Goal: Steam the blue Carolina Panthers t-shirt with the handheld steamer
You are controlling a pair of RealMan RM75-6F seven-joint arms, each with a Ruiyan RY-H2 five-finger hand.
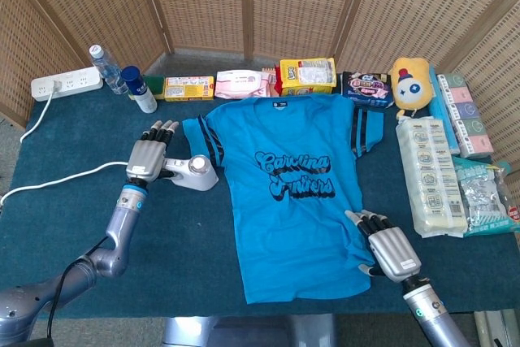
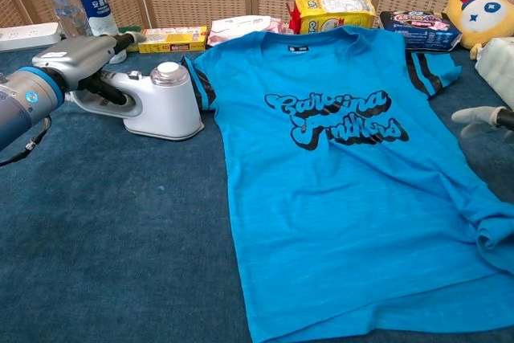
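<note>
The blue Carolina Panthers t-shirt point(image 1: 284, 201) point(image 2: 345, 166) lies flat, print up, on the dark blue table; its lower right hem point(image 2: 494, 234) is bunched. The white handheld steamer point(image 1: 192, 172) point(image 2: 161, 102) sits on the table, touching the shirt's left sleeve. My left hand point(image 1: 150, 156) point(image 2: 76, 58) lies over the steamer's handle with its fingers stretched straight, not wrapped around it. My right hand point(image 1: 392, 249) hovers low with fingers together just right of the shirt's lower edge, holding nothing; in the chest view only its fingertips point(image 2: 474, 116) show.
A white cable point(image 1: 57, 180) runs left from the steamer. At the back stand a power strip point(image 1: 67, 83), two bottles point(image 1: 122, 79), snack packs point(image 1: 307, 75) and a yellow plush toy point(image 1: 410, 83). Long packets point(image 1: 431, 172) line the right edge.
</note>
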